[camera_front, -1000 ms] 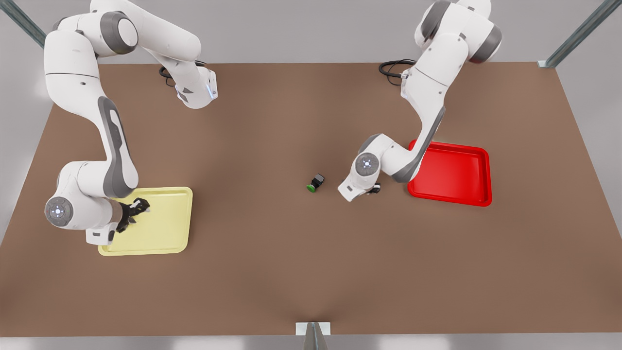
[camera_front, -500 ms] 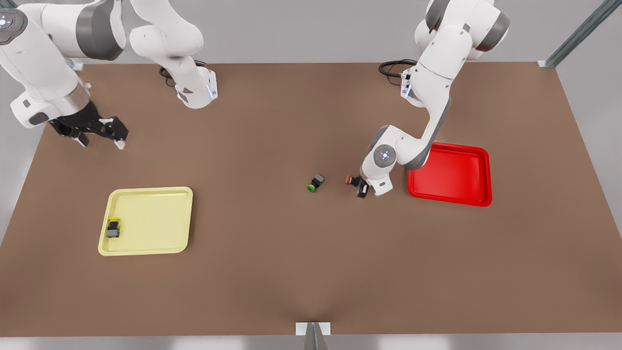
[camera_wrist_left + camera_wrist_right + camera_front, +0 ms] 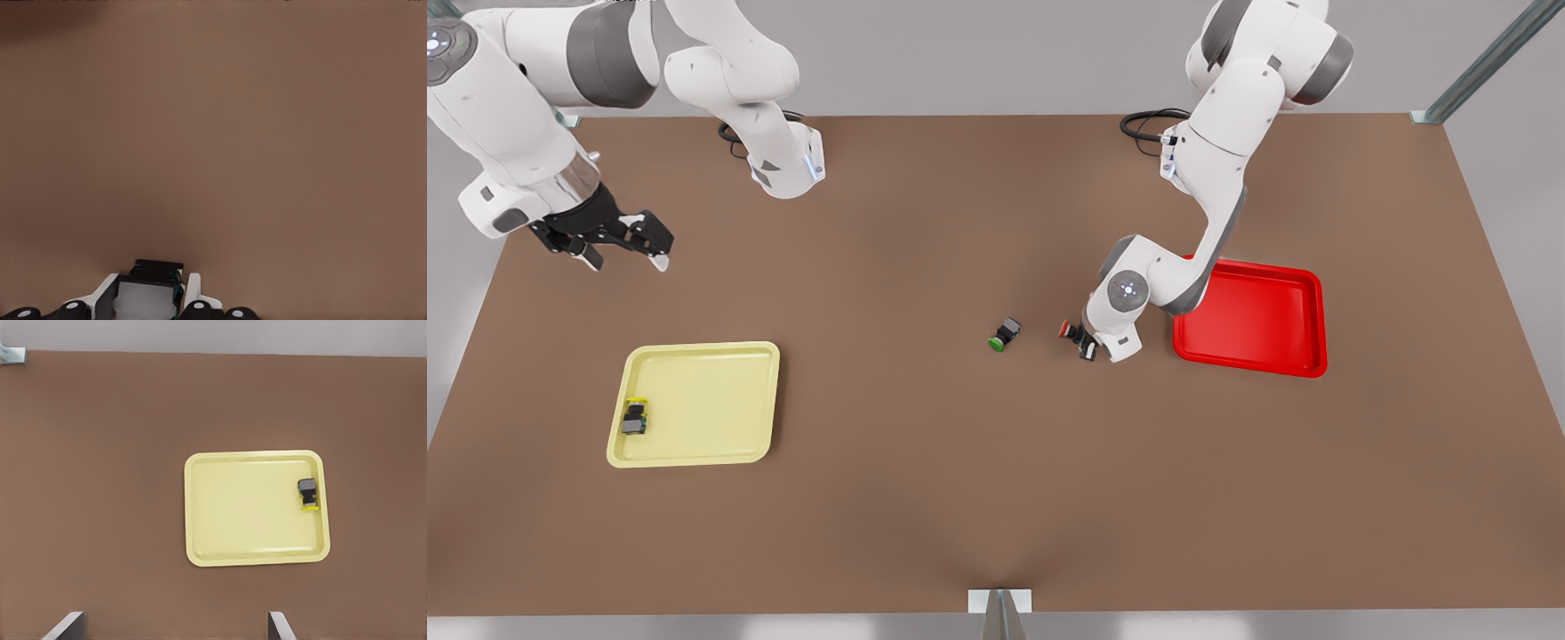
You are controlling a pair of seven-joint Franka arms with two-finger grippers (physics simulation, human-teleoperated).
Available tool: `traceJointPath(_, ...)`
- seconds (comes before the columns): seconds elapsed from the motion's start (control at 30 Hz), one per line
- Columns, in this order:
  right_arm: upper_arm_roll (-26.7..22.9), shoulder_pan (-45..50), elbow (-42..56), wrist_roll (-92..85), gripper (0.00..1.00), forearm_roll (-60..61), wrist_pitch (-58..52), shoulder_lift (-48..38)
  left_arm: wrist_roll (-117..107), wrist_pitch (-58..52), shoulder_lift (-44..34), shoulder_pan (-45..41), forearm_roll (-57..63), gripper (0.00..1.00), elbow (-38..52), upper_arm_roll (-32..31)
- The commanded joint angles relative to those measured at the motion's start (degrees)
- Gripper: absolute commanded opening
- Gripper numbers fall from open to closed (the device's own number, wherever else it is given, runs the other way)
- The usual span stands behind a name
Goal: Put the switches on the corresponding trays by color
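Observation:
The red-capped switch (image 3: 1065, 331) sits between the two fingers of my left gripper (image 3: 1083, 342), just off the red tray (image 3: 1263, 320) toward the front view's left. In the left wrist view its dark body (image 3: 157, 268) is clamped between the white fingertips (image 3: 194, 293), low over the table. The yellow-capped switch (image 3: 634, 418) lies inside the pale yellow tray (image 3: 711, 400), by the tray's edge on the front view's left. My right gripper (image 3: 627, 256) hangs open and empty, high above the table beyond that tray. From there, the right wrist view looks down on the yellow tray (image 3: 247, 520) and the yellow-capped switch (image 3: 307, 495).
A green-capped switch (image 3: 1003, 335) lies on the brown table (image 3: 925, 462) a short way from the left gripper, toward the front view's left. The arm bases and black cables (image 3: 1143, 124) stand along the far edge. A metal post (image 3: 1000, 618) marks the near edge.
The right gripper let go of the yellow-capped switch in the yellow tray and rose up and away, open. The left gripper turned at the red-capped switch, whose cap now shows.

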Motion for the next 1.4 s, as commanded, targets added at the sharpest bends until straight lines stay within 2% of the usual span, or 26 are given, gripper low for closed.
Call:
traceJointPath(0.0, 0.0, -0.03, -0.02, -0.01, 1.0, 0.0, 0.09, 0.0, -0.09, -0.03, -0.06, 0.01, -0.02, 0.51, 0.0, -0.05)
traceJointPath(0.43, -0.09, -0.12, -0.29, -0.45, 1.0, 0.0, 0.09, 0.0, 0.88, -2.93, -0.93, 0.19, 0.06, 0.48, 0.53, 0.21)
traceJointPath(0.6, -0.09, -0.12, -0.37, -0.71, 1.0, 0.0, -0.26, 0.0, 14.93, -11.72, -6.38, 1.06, 0.5, 0.49, 1.32, 9.44)
traceJointPath(0.67, -0.09, -0.03, -0.29, -0.71, 1.0, 0.0, -0.26, 0.0, 23.99, -15.85, -9.55, 6.16, 0.15, 0.49, 0.62, 9.79)
traceJointPath(0.7, -0.09, -0.03, -0.29, -0.71, 1.0, 0.0, -0.35, 0.0, 29.35, -16.38, -10.69, 8.88, 0.07, 0.49, -0.87, 9.88)
traceJointPath(0.77, -0.26, -0.12, -0.11, -0.71, 1.0, 0.0, -0.35, 0.0, 41.92, -16.38, -14.47, 9.59, 0.15, 0.49, -5.44, 15.68)
traceJointPath(0.83, -0.26, -0.12, -0.11, -0.8, 1.0, 0.0, -0.35, 0.0, 46.49, -15.59, -18.16, 9.59, 0.15, 0.5, -10.81, 17.87)
traceJointPath(0.87, -0.26, -0.12, -0.11, -0.8, 1.0, 0.0, -0.35, 0.0, 50.88, -14.27, -20.71, 9.59, 0.15, 0.51, -14.49, 20.86)
traceJointPath(0.93, -0.26, -0.12, -0.11, -0.8, 1.0, 0.0, -0.35, 0.0, 54.66, -11.37, -21.94, 9.59, 0.24, 0.58, -18.36, 22.97)
traceJointPath(1.0, -0.26, -0.12, -0.11, -0.8, 1.0, 0.0, -0.35, 0.0, 60.2, -9.52, -21.42, 9.59, 0.24, 0.73, -18.9, 26.05)
traceJointPath(1.03, -0.26, -0.12, -0.11, -0.8, 1.0, 0.0, -0.35, 0.0, 61.08, -9.61, -21.33, 9.59, 0.5, 0.91, -18.9, 26.14)
traceJointPath(1.07, -0.26, -0.12, -0.11, -0.8, 1.0, 0.0, -0.35, 0.0, 62.4, -9.96, -21.42, 9.59, 0.5, 1.0, -18.81, 27.28)
traceJointPath(1.13, -0.26, -0.12, -0.11, -0.8, 1.0, 0.0, -0.35, 0.0, 65.13, -11.89, -22.21, 9.59, 0.59, 1.0, -18.28, 27.9)
traceJointPath(1.17, -0.26, -0.12, -0.11, -0.8, 1.0, 0.0, -0.26, 0.0, 65.39, -14.18, -22.38, 9.59, 0.59, 1.0, -16.18, 27.9)
traceJointPath(1.23, -0.26, -0.12, -0.02, -0.8, 1.0, 0.0, 0.0, 0.0, 66.52, -28.39, -21.77, 9.42, 0.59, 1.0, 0.76, 27.11)
traceJointPath(1.3, -0.26, -0.12, -0.02, -0.8, 1.0, 0.09, 0.0, 0.0, 88.66, -46.51, -21.94, 9.24, -0.02, 1.0, 23.8, 23.77)
traceJointPath(1.33, -0.26, -0.12, -0.02, -1.15, 1.0, 0.09, -0.09, 0.0, 98.07, -49.94, -22.12, 9.15, 0.15, 1.0, 30.14, 22.63)
traceJointPath(1.37, -0.35, -0.12, -0.02, -1.5, 1.0, 0.09, -0.09, 0.0, 107.92, -58.81, -22.21, 10.81, -0.11, 1.0, 36.29, 21.4)
